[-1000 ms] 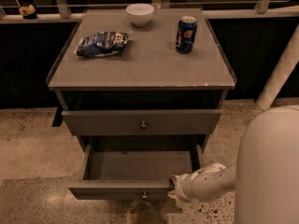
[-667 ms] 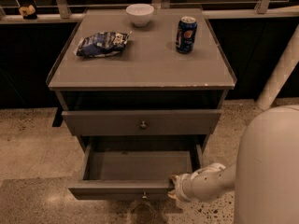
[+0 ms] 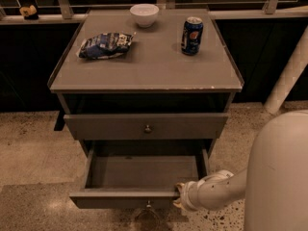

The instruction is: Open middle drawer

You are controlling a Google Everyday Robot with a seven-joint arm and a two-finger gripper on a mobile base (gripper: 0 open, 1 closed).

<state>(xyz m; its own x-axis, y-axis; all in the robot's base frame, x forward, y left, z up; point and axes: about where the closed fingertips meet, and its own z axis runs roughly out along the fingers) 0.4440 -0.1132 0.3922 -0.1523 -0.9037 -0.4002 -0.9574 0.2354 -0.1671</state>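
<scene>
Here, pincer (image 3: pixel 179 197) beside flat grey middle drawer (image 3: pixel 122 199).

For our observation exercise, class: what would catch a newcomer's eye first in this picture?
The middle drawer stands pulled out low in the view, its shallow grey tray showing. The gripper sits at the right end of that drawer's front, on a pale arm reaching in from the right. On the cabinet top stand a white bowl, a blue can and a crumpled snack bag.
</scene>
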